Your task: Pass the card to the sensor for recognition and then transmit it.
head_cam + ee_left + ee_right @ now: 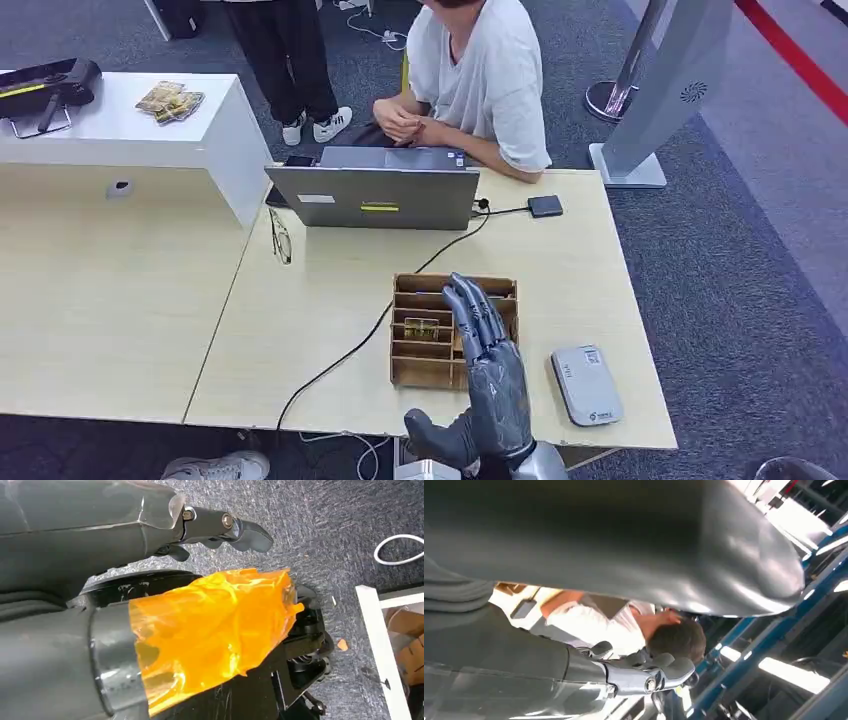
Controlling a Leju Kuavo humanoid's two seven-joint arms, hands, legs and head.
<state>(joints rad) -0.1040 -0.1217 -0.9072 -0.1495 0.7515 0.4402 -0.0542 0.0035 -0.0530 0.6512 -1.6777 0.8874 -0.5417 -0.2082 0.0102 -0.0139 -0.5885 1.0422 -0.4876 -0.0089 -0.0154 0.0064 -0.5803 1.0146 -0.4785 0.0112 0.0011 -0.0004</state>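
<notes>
Hovering over one wooden organizer [410, 340]: one right hand [487, 375], fingers spread, beside one sensor [586, 384].

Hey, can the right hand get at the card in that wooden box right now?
Probably yes. The right hand hovers open over the wooden box, and the card stands in an open-topped slot beside its fingers. Nothing covers it.

No legible text; grey sensor [586, 384] label perhaps printed, too small.

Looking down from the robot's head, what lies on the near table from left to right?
Glasses → wooden card box → robot hand over the box's right side → grey sensor.
</notes>
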